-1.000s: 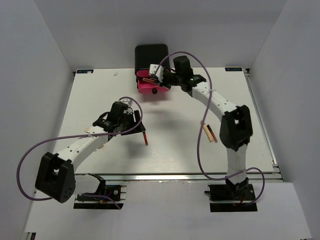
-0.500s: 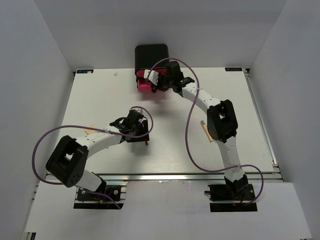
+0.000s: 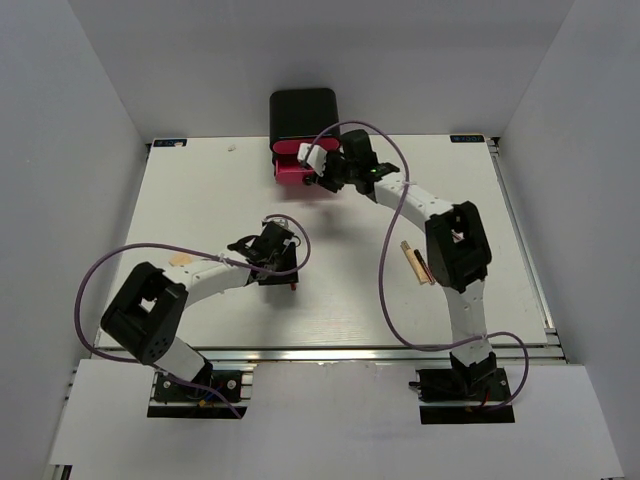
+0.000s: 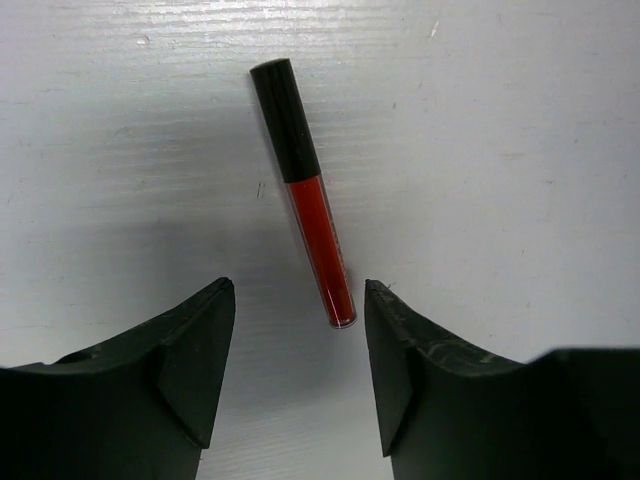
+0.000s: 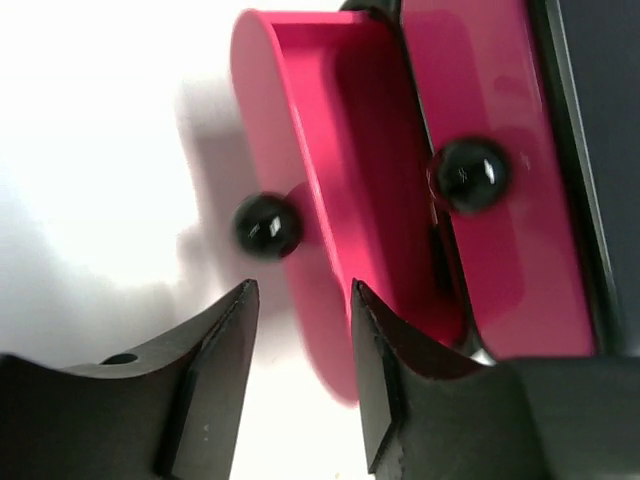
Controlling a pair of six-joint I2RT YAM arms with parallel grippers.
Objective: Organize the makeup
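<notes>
The left fingers (image 4: 190, 360) are spread apart and empty. They sit low over the tabletop (image 3: 200, 190), well in front of the black box (image 3: 302, 112) and a little to its left. The red-and-black stick (image 4: 302, 190) lies flat there, apart from both fingers. Its red end reaches into the gap between them and its black cap points away.

The step in hand looks like picking up this stick. The fingers would probably do best to slide forward and close on the stick's middle rather than its tip. They should also turn slightly, because the stick lies slanted across the gap. A pinch at the very end could let it swing or slip. Bare tabletop surrounds the stick and no table edge is near, so there is room to come down.

At the front of the box a pink drawer (image 5: 330, 150) stands pulled out. The right fingers (image 5: 215, 370) are released and hold nothing. They hover just in front of the drawer, beside its round black knob (image 5: 268, 225).

Further right, and well in front of the box, two beige sticks (image 3: 415, 263) lie by the right arm's elbow. The way from the red stick to the drawer is open tabletop, but the right arm fills the space at the drawer's front and would likely have to give way.
</notes>
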